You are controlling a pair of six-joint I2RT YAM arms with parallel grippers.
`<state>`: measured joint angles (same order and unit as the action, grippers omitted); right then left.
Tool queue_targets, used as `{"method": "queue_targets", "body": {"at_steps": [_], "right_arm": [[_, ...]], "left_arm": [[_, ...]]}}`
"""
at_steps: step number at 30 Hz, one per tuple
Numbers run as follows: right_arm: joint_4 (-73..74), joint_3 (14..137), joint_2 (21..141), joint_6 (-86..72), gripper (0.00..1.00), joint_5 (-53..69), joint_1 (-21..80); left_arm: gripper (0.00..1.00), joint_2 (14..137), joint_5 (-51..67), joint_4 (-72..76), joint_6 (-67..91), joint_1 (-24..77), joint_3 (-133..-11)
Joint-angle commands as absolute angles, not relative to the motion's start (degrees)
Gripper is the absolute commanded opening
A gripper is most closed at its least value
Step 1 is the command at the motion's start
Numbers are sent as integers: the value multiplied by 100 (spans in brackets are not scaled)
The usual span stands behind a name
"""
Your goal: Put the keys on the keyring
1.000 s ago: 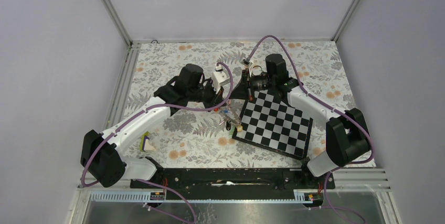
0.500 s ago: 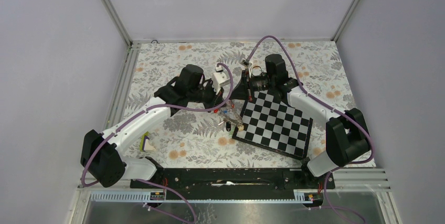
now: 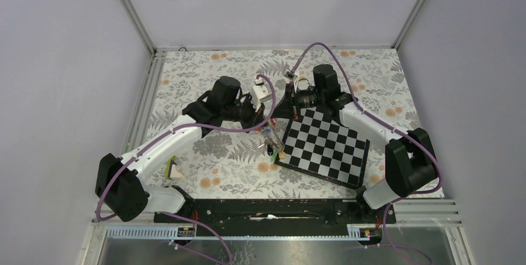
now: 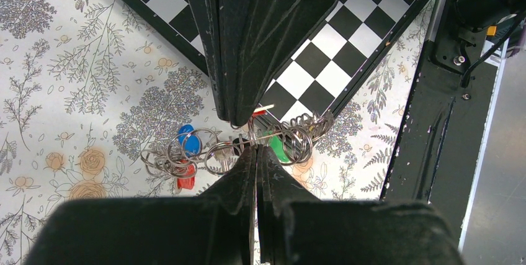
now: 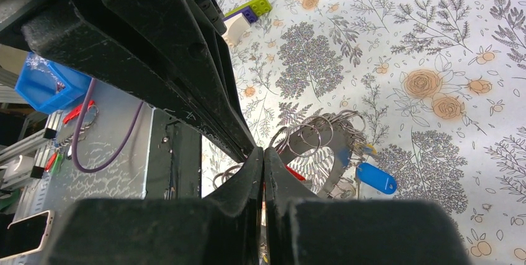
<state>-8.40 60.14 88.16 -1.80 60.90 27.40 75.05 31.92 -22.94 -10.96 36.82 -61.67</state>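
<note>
Mid-threading, I judge: left tool [image 4: 255,151] and right tool [image 5: 264,152], both pinched shut, meet tip to tip at the keyring [image 5: 335,159], keys [image 5: 376,178] bunched just beyond; next, work a key's loop on.

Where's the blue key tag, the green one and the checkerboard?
blue key tag [image 5: 377,178], right wrist view, middle of tag.
green key tag [image 4: 277,149], left wrist view, visible plastic part.
checkerboard [image 3: 325,144], top view, middle square.
</note>
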Motion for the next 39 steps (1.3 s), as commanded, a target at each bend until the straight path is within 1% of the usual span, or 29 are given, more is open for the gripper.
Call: {"method": "queue_targets", "body": {"at_steps": [1,8,15,26,33,39], "right_arm": [[-765,6190,8617,-26,0,6050,2727],[-518,6253,8170,224,0,5959,2276],[379,6271,7789,1116,0,5936,2171],[370,5964,7822,1611,0,6241,2171],[259,5963,7828,1377,0,6229,2171],[-813,5652,7874,409,0,6352,2179]], "left_arm": [[0,7286,3347,-1814,-1178,3708,-6186],[0,7260,3271,-1819,-1225,3698,-6156],[0,7252,3206,-1858,-1214,3700,-6252],[0,7315,3237,-1995,-1195,3695,-6494],[0,7285,3329,-1855,-1134,3699,-6396],[0,7317,3439,-1748,-1013,3692,-6410]]}}
